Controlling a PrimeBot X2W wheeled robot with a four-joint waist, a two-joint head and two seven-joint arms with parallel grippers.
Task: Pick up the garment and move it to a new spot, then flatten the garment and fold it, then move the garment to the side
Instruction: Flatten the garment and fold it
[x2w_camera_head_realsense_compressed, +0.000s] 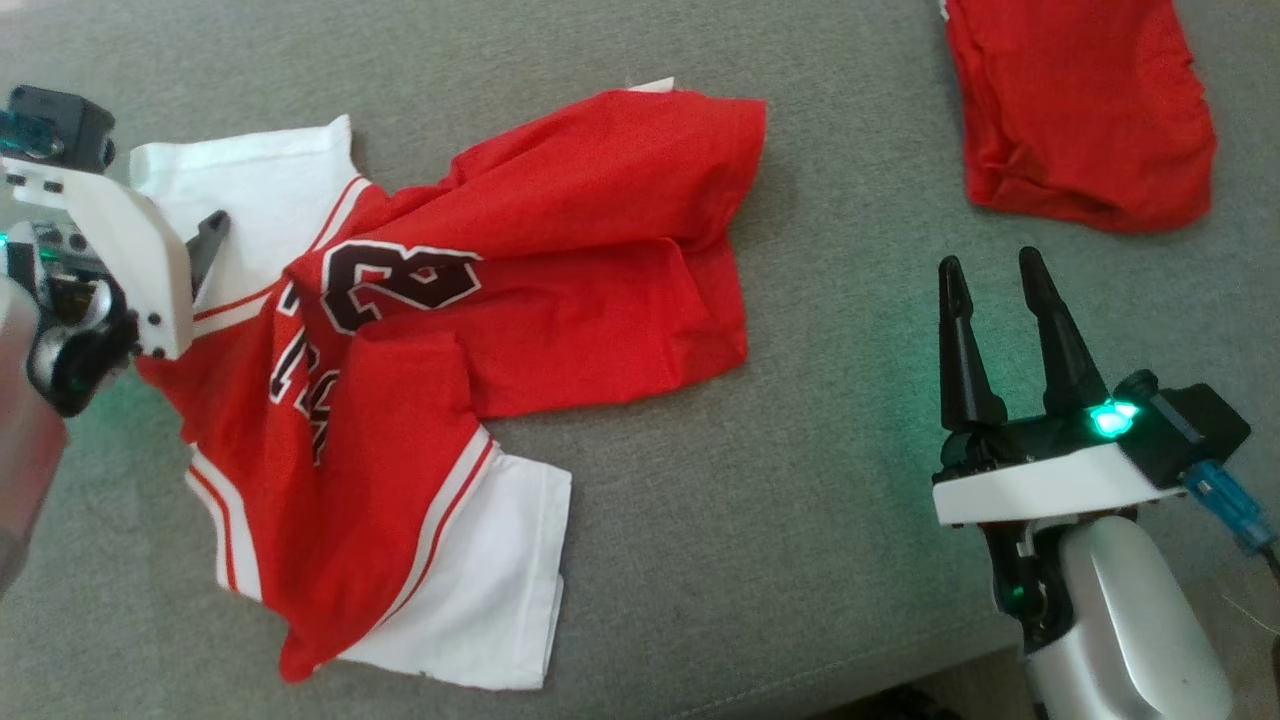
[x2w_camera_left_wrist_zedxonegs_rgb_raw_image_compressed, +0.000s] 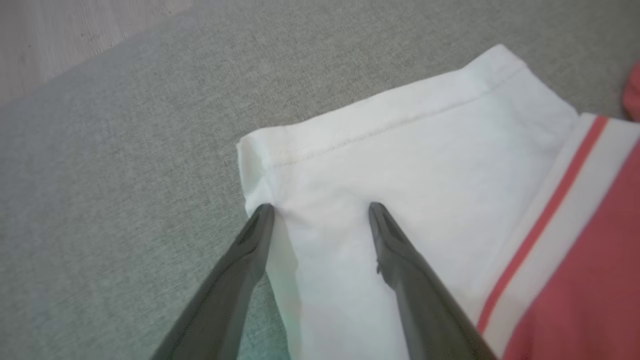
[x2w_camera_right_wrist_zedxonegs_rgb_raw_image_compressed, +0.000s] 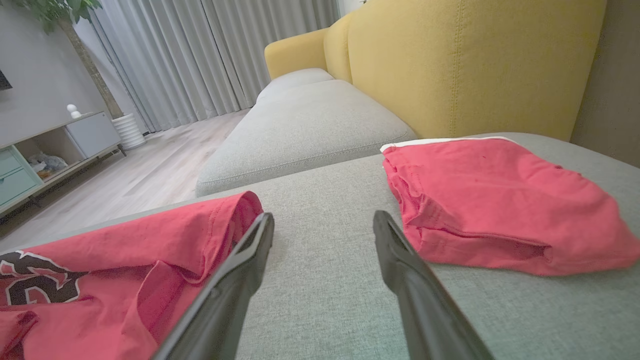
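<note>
A crumpled short-sleeved jersey of red knit cloth with white sleeves and black, white-edged numerals (x2w_camera_head_realsense_compressed: 520, 270) lies on the left half of a grey, coarsely woven sofa cushion (x2w_camera_head_realsense_compressed: 800, 500). Its red body is bunched into soft ridges, with one flap doubled over the middle. One white sleeve (x2w_camera_left_wrist_zedxonegs_rgb_raw_image_compressed: 425, 150), with a stitched hem and a red stripe at the shoulder, lies flat towards the far left; the other white sleeve (x2w_camera_head_realsense_compressed: 500, 580) lies near the cushion's front edge.

The left gripper (x2w_camera_left_wrist_zedxonegs_rgb_raw_image_compressed: 320, 207) has its two dark, tapered fingers spread wide over the far sleeve, one tip at the sleeve's side edge near the hemmed corner, the other over the white cloth. Whether the tips touch the cloth cannot be told, and nothing is pinched between them.

The right gripper (x2w_camera_head_realsense_compressed: 990, 262) is also spread wide and empty, over bare cushion between the jersey and a folded red cloth (x2w_camera_head_realsense_compressed: 1080, 110) at the far right. Grey fabric lies bare around it and along the front edge. Behind the cushion stands a yellow upholstered backrest (x2w_camera_right_wrist_zedxonegs_rgb_raw_image_compressed: 450, 60), and pale wooden floor (x2w_camera_right_wrist_zedxonegs_rgb_raw_image_compressed: 150, 160) lies beyond the cushion's left edge.
</note>
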